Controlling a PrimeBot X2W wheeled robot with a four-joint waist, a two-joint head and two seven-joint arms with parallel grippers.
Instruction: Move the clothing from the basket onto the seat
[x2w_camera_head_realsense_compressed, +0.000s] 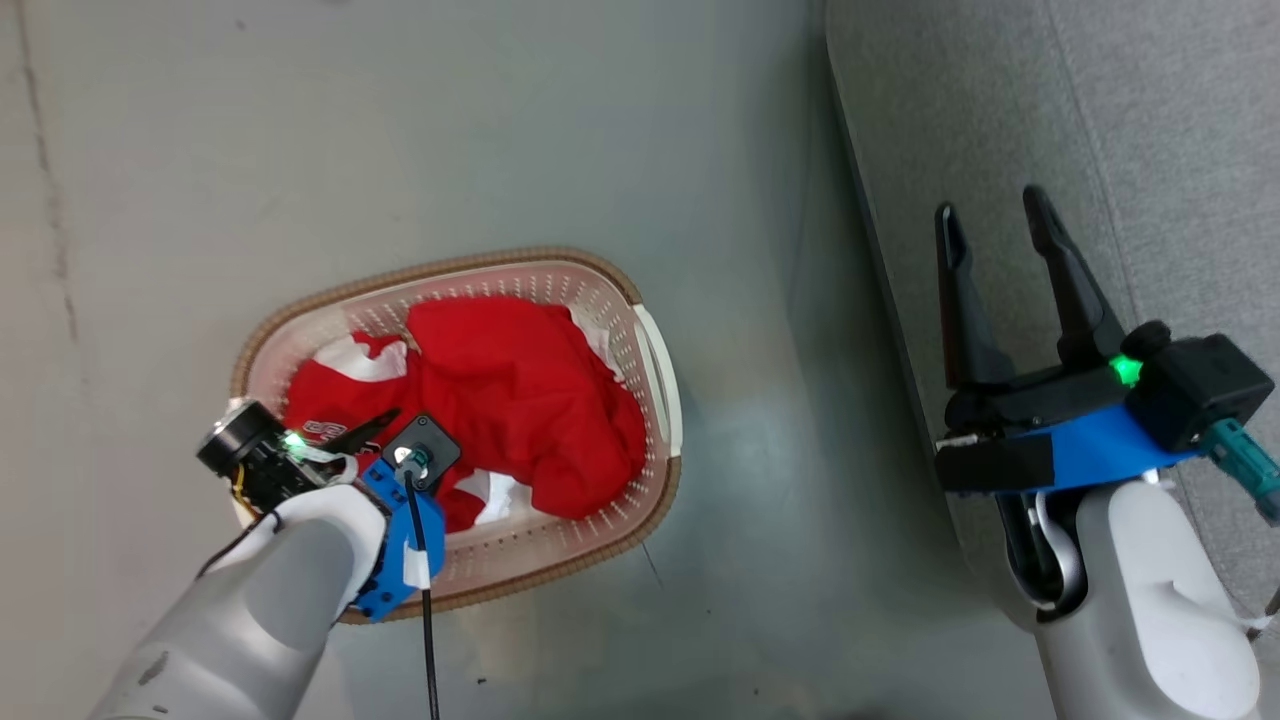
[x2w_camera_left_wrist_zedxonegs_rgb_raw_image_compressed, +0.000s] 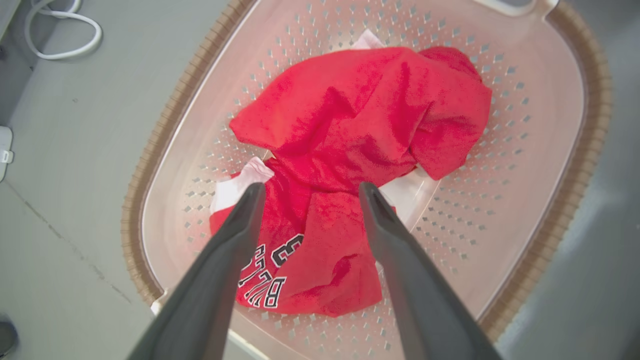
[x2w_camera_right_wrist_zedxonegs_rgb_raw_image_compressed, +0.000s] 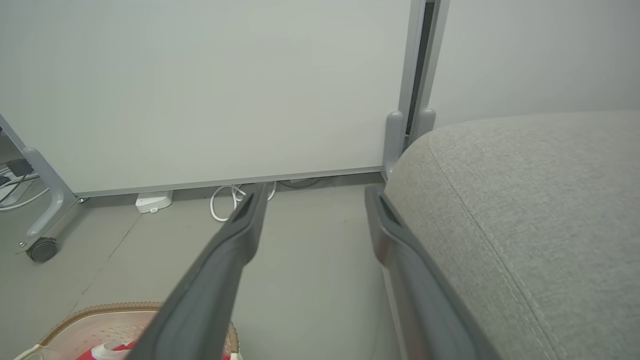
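The cream basket (x2w_camera_head_realsense_compressed: 655, 350) with its brown rim stands on the grey floor, and the bright red clothing (x2w_camera_head_realsense_compressed: 520, 390) lies crumpled inside it. One garment shows white and dark lettering (x2w_camera_left_wrist_zedxonegs_rgb_raw_image_compressed: 272, 272). My left gripper (x2w_camera_left_wrist_zedxonegs_rgb_raw_image_compressed: 311, 187) hangs open well above the clothing (x2w_camera_left_wrist_zedxonegs_rgb_raw_image_compressed: 360, 110), near the lettered end of the basket (x2w_camera_left_wrist_zedxonegs_rgb_raw_image_compressed: 525, 150), with nothing between its fingers. In the head view the left gripper (x2w_camera_head_realsense_compressed: 375, 425) sits over the basket's near left end. My right gripper (x2w_camera_head_realsense_compressed: 990, 210) is open and empty, hovering at the edge of the light grey seat (x2w_camera_head_realsense_compressed: 1150, 150), fingers pointing away from me.
The seat (x2w_camera_right_wrist_zedxonegs_rgb_raw_image_compressed: 525, 210) rises on the right, less than a basket's width from the basket (x2w_camera_right_wrist_zedxonegs_rgb_raw_image_compressed: 100, 312). A white wall panel stands behind, with a white cable (x2w_camera_right_wrist_zedxonegs_rgb_raw_image_compressed: 225, 205), a small white box (x2w_camera_right_wrist_zedxonegs_rgb_raw_image_compressed: 152, 202) and a wheeled frame leg (x2w_camera_right_wrist_zedxonegs_rgb_raw_image_compressed: 42, 247) at its foot.
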